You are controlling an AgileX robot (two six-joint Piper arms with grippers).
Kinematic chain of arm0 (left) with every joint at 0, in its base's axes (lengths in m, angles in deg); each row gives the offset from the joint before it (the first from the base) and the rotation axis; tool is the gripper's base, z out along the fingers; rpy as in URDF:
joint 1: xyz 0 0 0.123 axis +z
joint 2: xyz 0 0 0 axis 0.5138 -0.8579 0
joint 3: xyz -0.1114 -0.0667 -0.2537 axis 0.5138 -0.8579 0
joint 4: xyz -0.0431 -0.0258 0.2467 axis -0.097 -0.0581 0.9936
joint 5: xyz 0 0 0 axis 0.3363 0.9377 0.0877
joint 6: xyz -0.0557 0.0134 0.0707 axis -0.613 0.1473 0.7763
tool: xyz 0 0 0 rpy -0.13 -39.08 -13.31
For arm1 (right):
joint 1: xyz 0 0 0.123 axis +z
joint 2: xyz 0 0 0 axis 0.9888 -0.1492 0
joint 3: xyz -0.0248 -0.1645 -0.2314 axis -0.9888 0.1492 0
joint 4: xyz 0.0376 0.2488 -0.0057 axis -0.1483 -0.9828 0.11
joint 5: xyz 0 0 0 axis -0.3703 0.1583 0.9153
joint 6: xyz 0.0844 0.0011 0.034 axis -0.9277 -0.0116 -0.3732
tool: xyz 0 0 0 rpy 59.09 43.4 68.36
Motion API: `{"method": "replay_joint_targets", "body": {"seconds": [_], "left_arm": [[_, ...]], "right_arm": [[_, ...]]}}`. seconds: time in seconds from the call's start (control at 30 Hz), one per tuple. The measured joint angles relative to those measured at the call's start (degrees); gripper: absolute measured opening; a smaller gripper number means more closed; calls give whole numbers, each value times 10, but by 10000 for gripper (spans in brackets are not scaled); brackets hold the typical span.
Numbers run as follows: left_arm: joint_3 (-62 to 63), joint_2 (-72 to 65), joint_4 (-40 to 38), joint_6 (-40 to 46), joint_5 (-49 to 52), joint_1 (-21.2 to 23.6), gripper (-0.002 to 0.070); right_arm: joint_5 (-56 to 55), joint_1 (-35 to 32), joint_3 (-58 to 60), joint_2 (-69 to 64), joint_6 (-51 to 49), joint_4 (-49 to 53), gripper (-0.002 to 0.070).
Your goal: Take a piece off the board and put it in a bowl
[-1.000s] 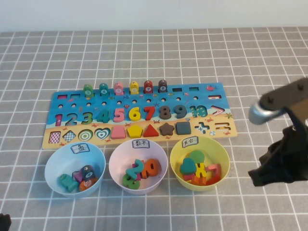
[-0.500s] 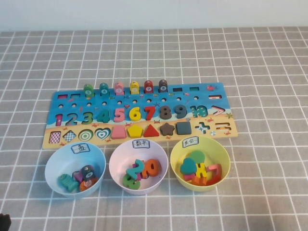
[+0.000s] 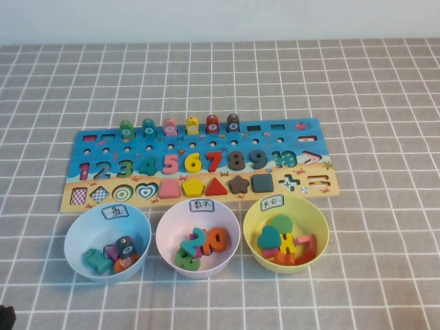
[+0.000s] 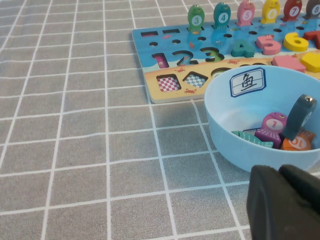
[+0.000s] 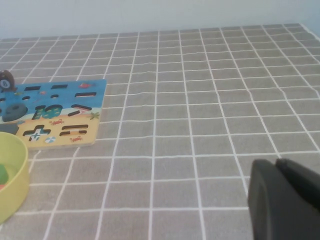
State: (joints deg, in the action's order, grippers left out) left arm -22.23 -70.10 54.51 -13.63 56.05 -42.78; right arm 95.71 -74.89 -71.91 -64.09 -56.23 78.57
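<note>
The board (image 3: 81,147) lies across the middle of the table, with numbers, shapes and ringed pegs on it. The yellow bowl (image 3: 319,221) stands in front of its right end and holds several pieces, some red and pink (image 3: 306,242); I cannot pick out the red bar among them. In the right wrist view the board (image 5: 96,88) shows dark bar-shaped cut-outs (image 5: 73,131) at its right end, next to the yellow bowl (image 5: 16,184). My left gripper (image 4: 278,172) is shut and empty, just in front of the light blue bowl (image 4: 225,137). My right gripper (image 5: 276,163) is shut and empty over bare cloth to the right of the board.
The light blue bowl (image 3: 74,237) and the pale lilac bowl (image 3: 165,234) stand in a row left of the yellow one, each holding pieces. A grey checked cloth (image 3: 385,103) covers the table. A dark bit of my left arm (image 3: 4,317) shows at the front left corner.
My right arm, at the right edge a second ago, has drawn back out of the high view. The board, bowls and pieces have not moved.
</note>
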Motion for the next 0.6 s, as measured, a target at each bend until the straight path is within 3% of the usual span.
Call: {"method": "replay_joint_targets", "body": {"seconds": [0.43,0.6], "left_arm": [[0,0,0,0,0,0,-5],[0,0,0,0,0,0,-4]], "right_arm": [[19,0,0,25,2,-3,-17],[16,0,0,25,191,-130,-17]]}}
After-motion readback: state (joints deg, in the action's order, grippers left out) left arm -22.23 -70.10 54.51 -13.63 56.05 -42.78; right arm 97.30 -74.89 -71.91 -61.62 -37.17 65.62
